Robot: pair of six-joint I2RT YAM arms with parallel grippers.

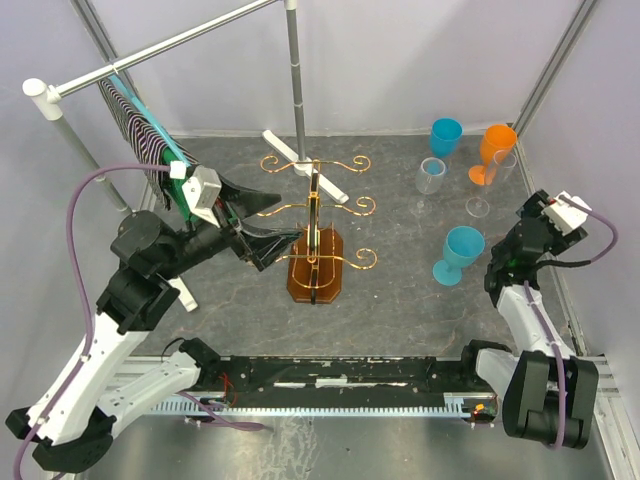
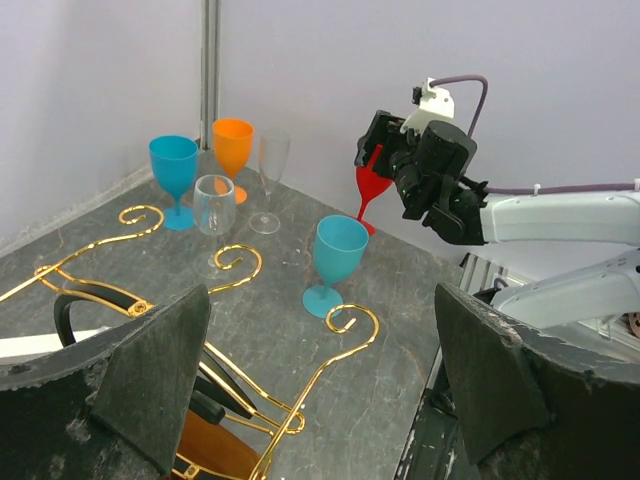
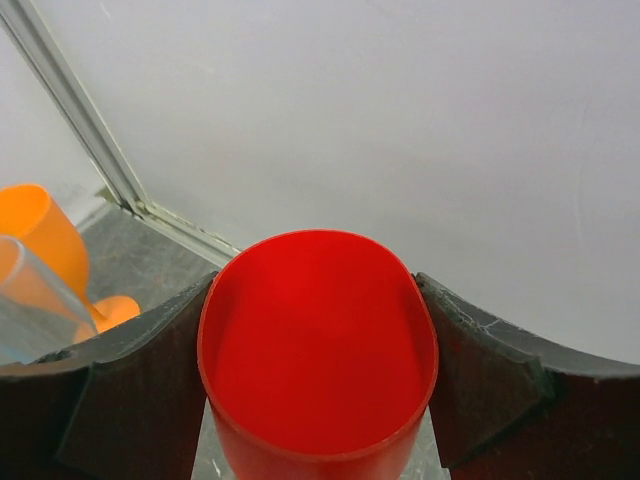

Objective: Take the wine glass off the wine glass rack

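Right wrist view has its lower middle filled by the red glass (image 3: 318,340). Its bowl sits between the two fingers (image 3: 130,400) of the right claw (image 3: 316,300), and both fingers touch its sides, so this claw holds the glass by the bowl.

In the left wrist view the same glass is in the upper middle of the frame, upright, close to the white wall (image 2: 320,70) and well apart from the rack (image 2: 230,262). Whether its foot touches the table (image 2: 400,290) I cannot tell.

At the left of that frame stand a blue glass (image 2: 173,165), an orange glass (image 2: 233,145), a clear glass (image 2: 273,160) and a second clear glass (image 2: 214,200). A second blue glass (image 2: 340,250) stands at the centre.

In the top view the rack is at the centre. The left claw (image 1: 270,225) stands wide, just left of it.
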